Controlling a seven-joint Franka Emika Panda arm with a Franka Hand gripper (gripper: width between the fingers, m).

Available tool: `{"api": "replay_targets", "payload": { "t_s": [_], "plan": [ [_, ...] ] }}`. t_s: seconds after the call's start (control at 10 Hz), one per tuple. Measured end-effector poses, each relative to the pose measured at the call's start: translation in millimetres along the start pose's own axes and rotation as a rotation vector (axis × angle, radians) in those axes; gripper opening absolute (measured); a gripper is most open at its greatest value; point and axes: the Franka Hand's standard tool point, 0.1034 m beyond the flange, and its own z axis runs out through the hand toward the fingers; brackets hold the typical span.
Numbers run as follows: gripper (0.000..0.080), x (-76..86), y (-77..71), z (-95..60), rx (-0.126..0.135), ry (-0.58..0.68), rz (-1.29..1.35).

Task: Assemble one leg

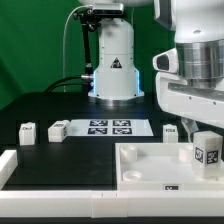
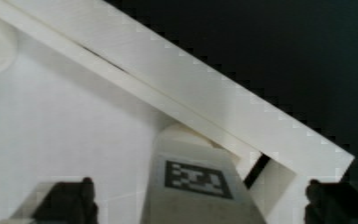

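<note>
**Pincer wide over the leg at the tabletop's corner**

The leg [image 1: 208, 152] stands upright at the corner of the large white tabletop [image 1: 150, 165] on the exterior view's right, with its marker tag facing that camera. The pincer [image 2: 197, 192] hangs directly above it. In the wrist view its two dark fingers [image 2: 69, 195] stand wide apart with the leg between them. A strip of white shows on each side of the leg, so the pincer holds nothing and touches nothing that I can see. Whether the leg's foot already sits in a corner socket is hidden.

By my reading, the step in hand is to take hold of this leg and seat it in the corner. To do that well, the pincer should go straight down with the leg centred between the fingers, so that both pads meet it together. An off-centre close would likely push the stubby block sideways or tip it. The grip should be low enough to hold firmly. The fingertips should stay clear of the tabletop and of the white rail [image 2: 194, 90] that runs just beside the leg in the wrist view. If the leg has to be turned in, it should be kept upright and pressed only lightly while turning.

Three spare legs [image 1: 28, 132] lie on the dark worktop [image 1: 50, 105] near the marker board [image 1: 110, 127], well apart from this corner, and they need no attention yet
</note>
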Motion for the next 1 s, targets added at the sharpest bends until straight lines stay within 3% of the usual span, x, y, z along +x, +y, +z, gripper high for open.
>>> {"api": "replay_targets", "payload": {
  "t_s": [0.6,0.8,1.0],
  "plan": [
    [0.0649,6.7,-4.0,-0.8,-0.021,0.073,-0.928],
    [0.0649,14.3,2.5,-0.6,-0.033,0.073,-1.134],
    [0.0646,14.7,2.9,-0.6,-0.037,0.073,-1.174]
  ]
}}
